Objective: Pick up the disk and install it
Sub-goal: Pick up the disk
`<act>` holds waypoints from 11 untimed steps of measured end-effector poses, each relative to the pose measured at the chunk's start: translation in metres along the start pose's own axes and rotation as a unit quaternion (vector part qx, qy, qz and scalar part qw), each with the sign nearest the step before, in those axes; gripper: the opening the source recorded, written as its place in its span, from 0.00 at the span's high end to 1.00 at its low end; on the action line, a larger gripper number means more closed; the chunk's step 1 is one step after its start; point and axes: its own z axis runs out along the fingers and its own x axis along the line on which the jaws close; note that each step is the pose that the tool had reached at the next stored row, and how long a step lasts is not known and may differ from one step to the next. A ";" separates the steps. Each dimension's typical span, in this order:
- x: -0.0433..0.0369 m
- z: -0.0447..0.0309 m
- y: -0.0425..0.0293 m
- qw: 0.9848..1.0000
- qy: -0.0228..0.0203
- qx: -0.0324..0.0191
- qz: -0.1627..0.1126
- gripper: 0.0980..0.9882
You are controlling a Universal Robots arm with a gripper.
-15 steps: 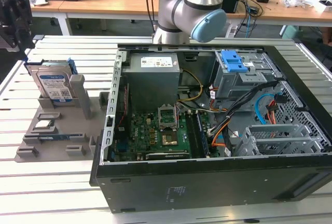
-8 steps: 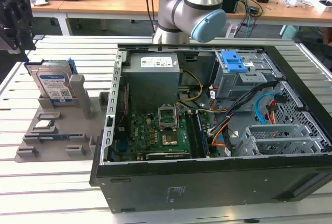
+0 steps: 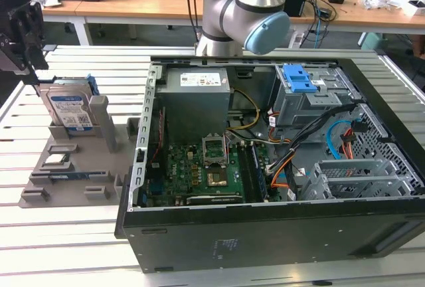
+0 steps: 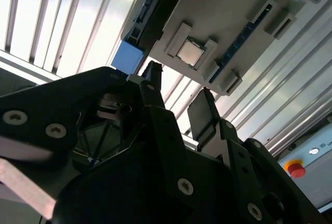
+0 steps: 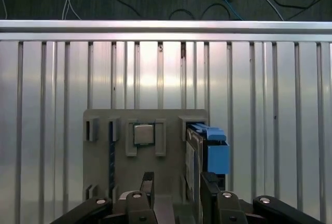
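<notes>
Bearing the disk (image 3: pixel 68 109), a slatted table (image 3: pixel 66 247) fronts cluttered desks (image 3: pixel 153 6).

Soft, even light is falling from above in the exterior view; the worktop (image 3: pixel 66 247) is reflecting it palely, while the inside of the computer case (image 3: pixel 265 154) is lying in mild shadow. In the second wrist view strong glare is washing out the worktop, and the gripper (image 4: pixel 179 86) is showing almost black against it. In the first wrist view bright streaks are running along the metal.
</notes>
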 end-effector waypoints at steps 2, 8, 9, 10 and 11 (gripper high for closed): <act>-0.0011 0.0044 -0.0002 1.000 0.000 0.000 0.000 0.57; -0.0270 0.0156 -0.0008 1.000 0.000 0.000 0.000 0.57; -0.0309 0.0189 -0.0009 1.000 0.000 0.000 0.000 0.57; -0.0329 0.0218 -0.0011 1.000 0.000 0.000 0.000 0.57; -0.0338 0.0239 -0.0012 1.000 0.000 0.000 0.000 0.57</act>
